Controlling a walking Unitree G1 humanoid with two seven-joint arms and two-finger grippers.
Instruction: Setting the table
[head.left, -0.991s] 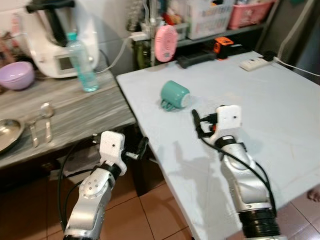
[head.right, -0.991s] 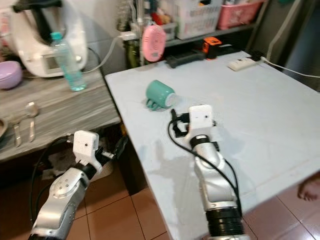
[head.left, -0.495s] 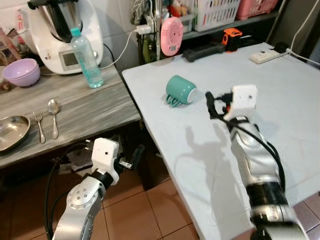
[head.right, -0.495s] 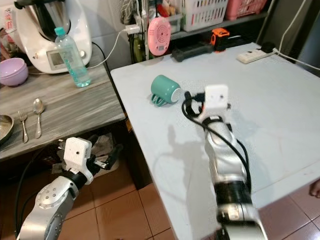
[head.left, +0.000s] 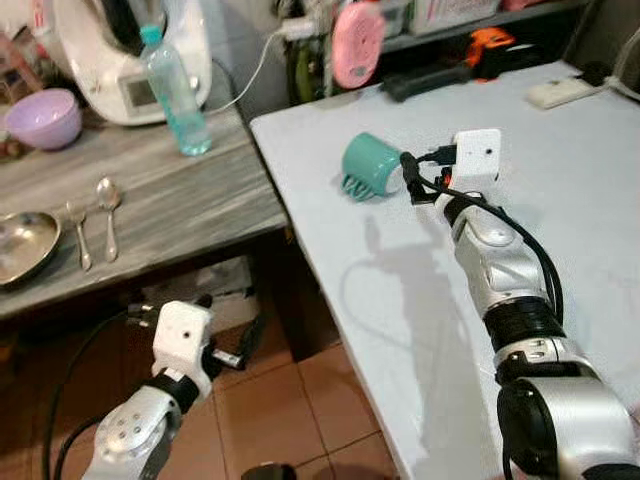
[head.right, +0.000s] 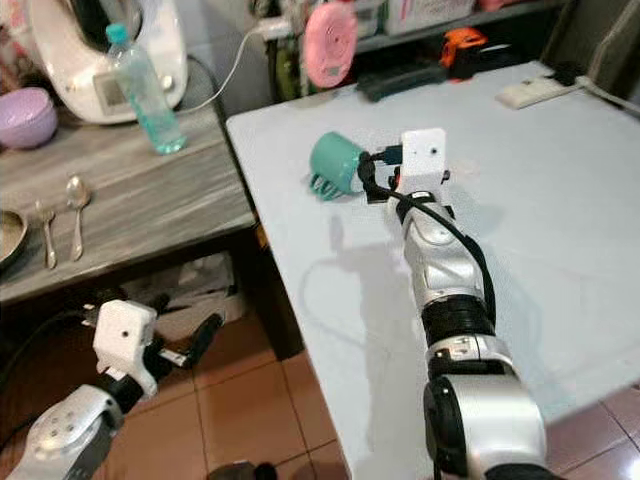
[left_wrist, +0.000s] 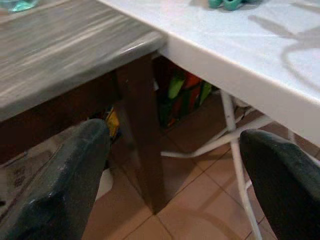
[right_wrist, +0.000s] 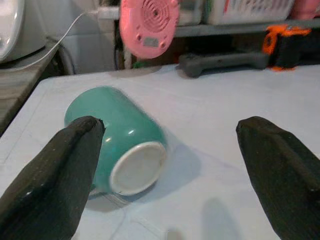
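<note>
Right tool nearer teal mug

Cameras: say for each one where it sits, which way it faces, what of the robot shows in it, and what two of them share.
Left eye view: on the head, looking forward and down at the white table and the grey counter; both silver arms show.
Right eye view: same head, same scene.
Left wrist view: on the low left arm, facing the gap between the counter and the table; the open left gripper shows.
Right wrist view: above the table, facing the tipped green mug; the open right gripper shows.
Shared: the mug shows in the right wrist view and both eye views.
</note>
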